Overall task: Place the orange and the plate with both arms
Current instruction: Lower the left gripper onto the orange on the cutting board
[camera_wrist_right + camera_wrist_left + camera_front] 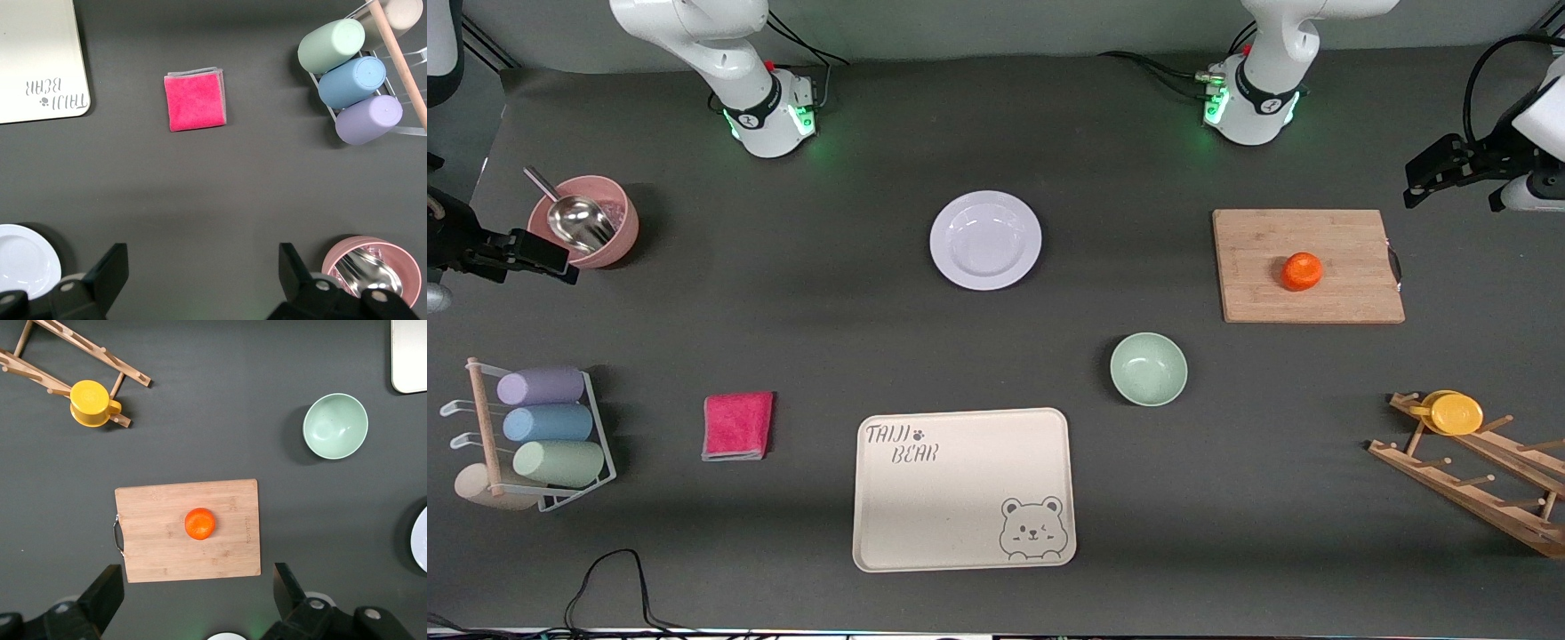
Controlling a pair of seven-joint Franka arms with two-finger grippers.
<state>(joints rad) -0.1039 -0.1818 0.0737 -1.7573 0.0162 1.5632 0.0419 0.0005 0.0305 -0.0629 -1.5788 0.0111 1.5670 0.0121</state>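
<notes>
Two arms wait high above a set table, one orange and one plate untouched.

From the right arm's end: the right gripper (pixel 199 280), fingers spread wide and empty, hangs by one pink bowl (pixel 585 220) with a scoop; four cups lie in a rack (pixel 538 436), one pink cloth (pixel 737 425) beside it. Mid-table sits the plate (pixel 985 240), nearer the camera one bear tray (pixel 963 488), one green bowl (pixel 1148 368). The orange (pixel 1302 271) rests on one cutting board (pixel 1309 265). The left gripper (pixel 199 599), equally wide, hovers over that board.
</notes>
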